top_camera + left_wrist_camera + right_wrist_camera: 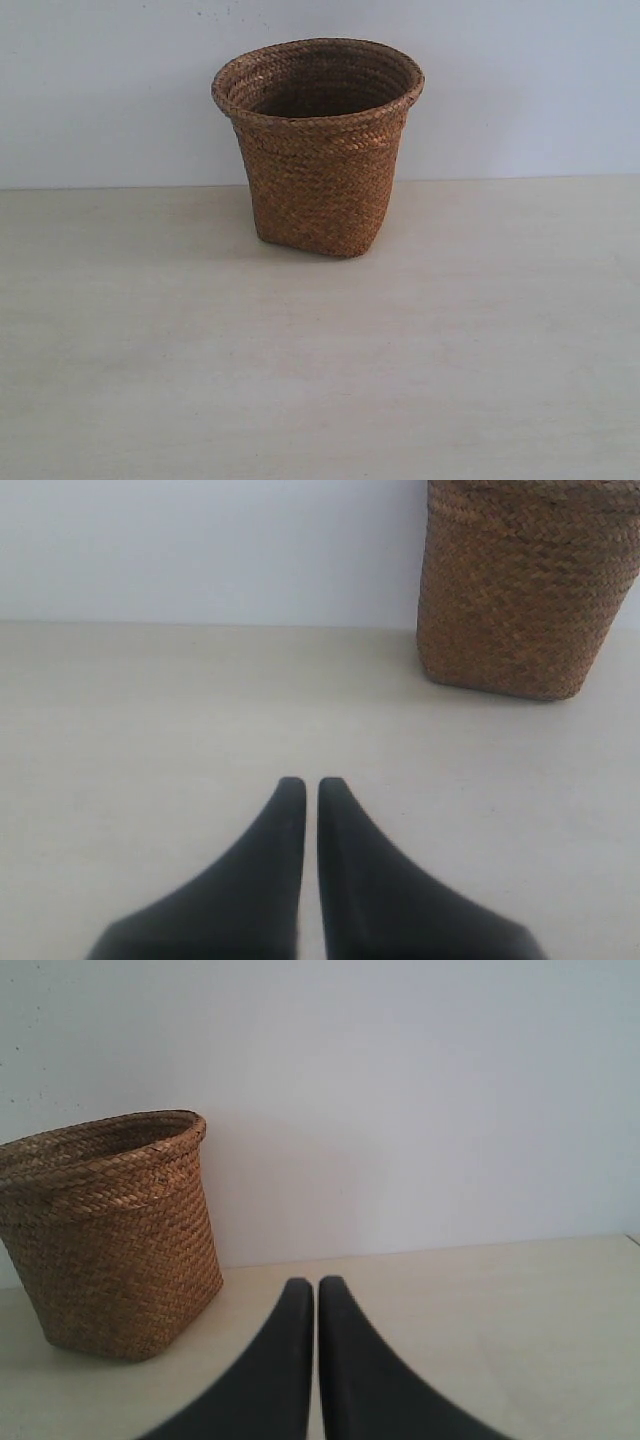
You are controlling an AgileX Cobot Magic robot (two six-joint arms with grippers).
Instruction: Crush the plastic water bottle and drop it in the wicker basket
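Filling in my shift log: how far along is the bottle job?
Done: nothing provable; no bottle shows in any view, and the wicker basket shows only a dark interior. In hand: nothing; the left gripper and right gripper hover shut and empty over the table. Left: unclear, since the bottle may lie hidden in the basket or be absent.

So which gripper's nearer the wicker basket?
Left, probably, narrowly: the wicker basket looms larger there. The left gripper stands off its left side, right gripper off its right; neither touches.
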